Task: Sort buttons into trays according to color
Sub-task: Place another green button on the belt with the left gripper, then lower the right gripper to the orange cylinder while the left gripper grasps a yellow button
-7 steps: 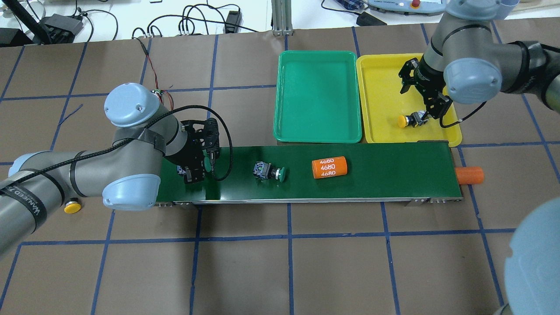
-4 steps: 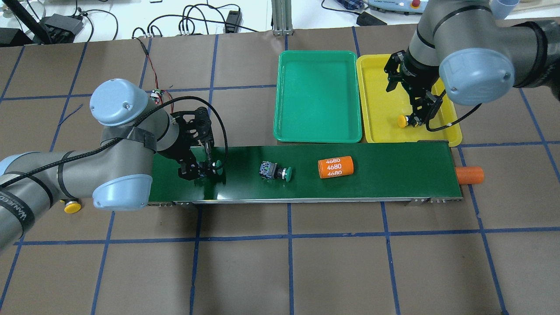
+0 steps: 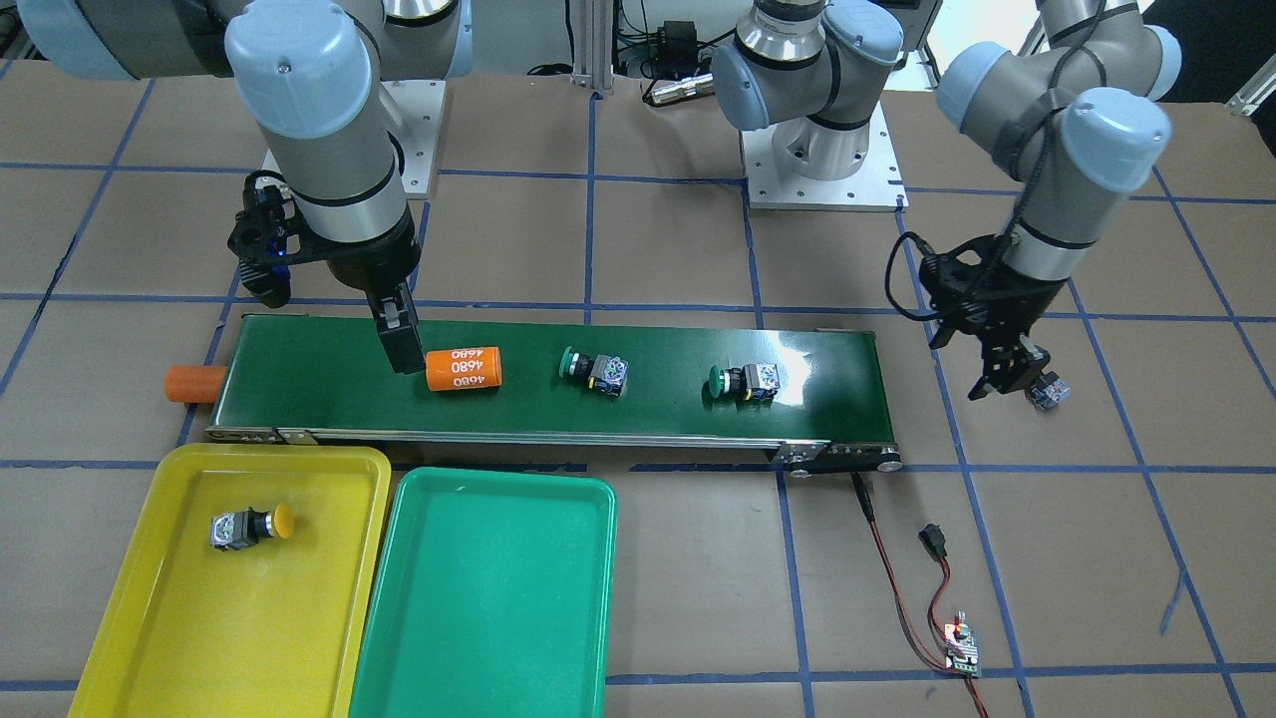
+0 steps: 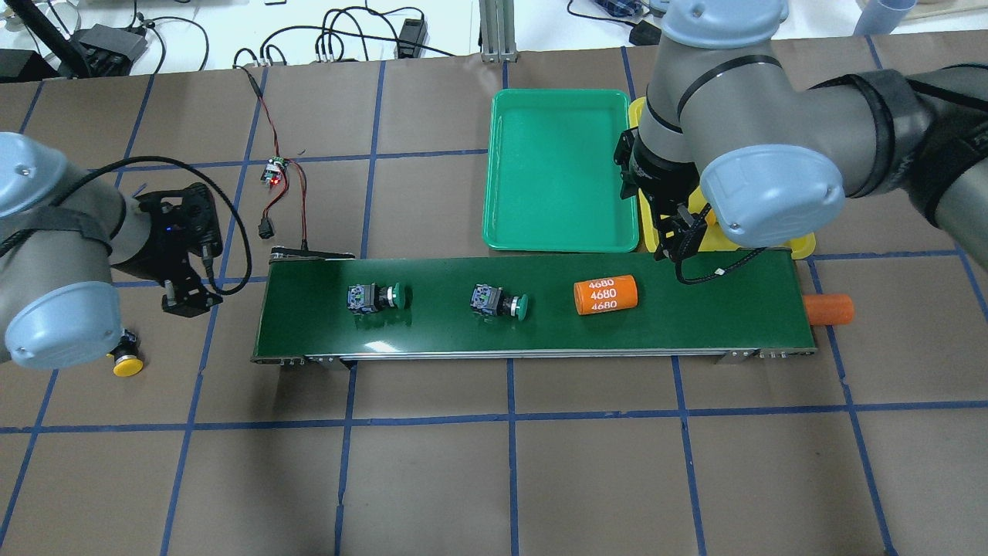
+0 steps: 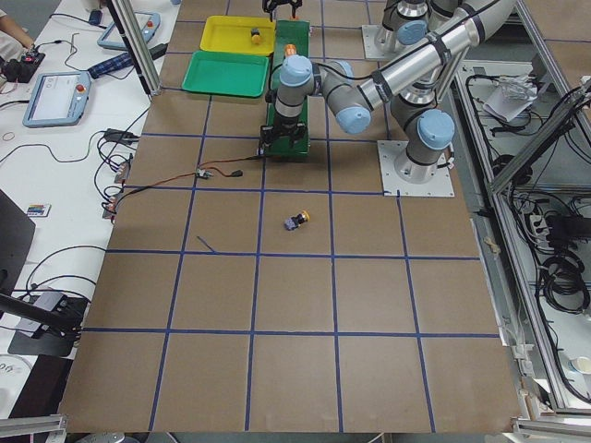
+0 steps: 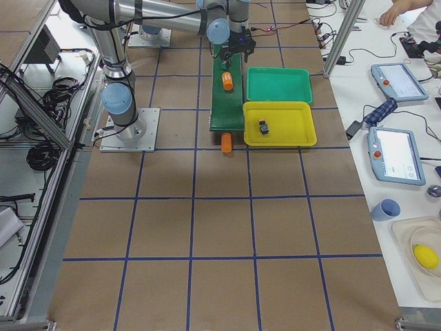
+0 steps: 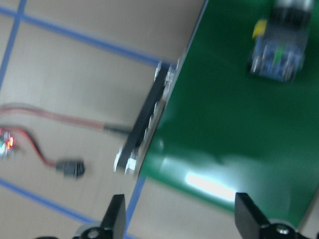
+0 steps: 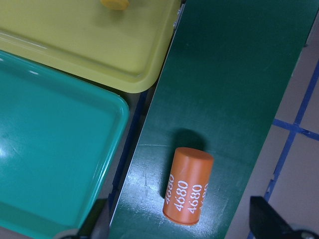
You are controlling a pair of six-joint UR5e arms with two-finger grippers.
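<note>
Two green buttons lie on the dark-green belt [image 4: 695, 309], one on its left part [image 4: 376, 296] and one mid-belt [image 4: 500, 303]. A yellow button [image 3: 249, 526] lies in the yellow tray [image 3: 199, 618]. The other yellow button [image 4: 126, 363] lies on the table beyond the belt's left end. The green tray [image 4: 559, 170] holds nothing. My left gripper [image 4: 185, 300] is open and empty above the table just left of the belt. My right gripper [image 4: 681, 241] is open and empty over the belt, near an orange cylinder. My right arm hides most of the yellow tray in the overhead view.
An orange cylinder marked 4680 [image 4: 606, 294] lies on the belt's right part. A second orange cylinder [image 4: 828, 309] sticks out past the belt's right end. A red-black cable with a small circuit board [image 4: 272, 171] lies behind the belt's left end.
My left gripper let go of a green button on the belt and drew back left off the belt. My right gripper left the yellow button in the tray and moved toward the belt. Belt items drifted right.
</note>
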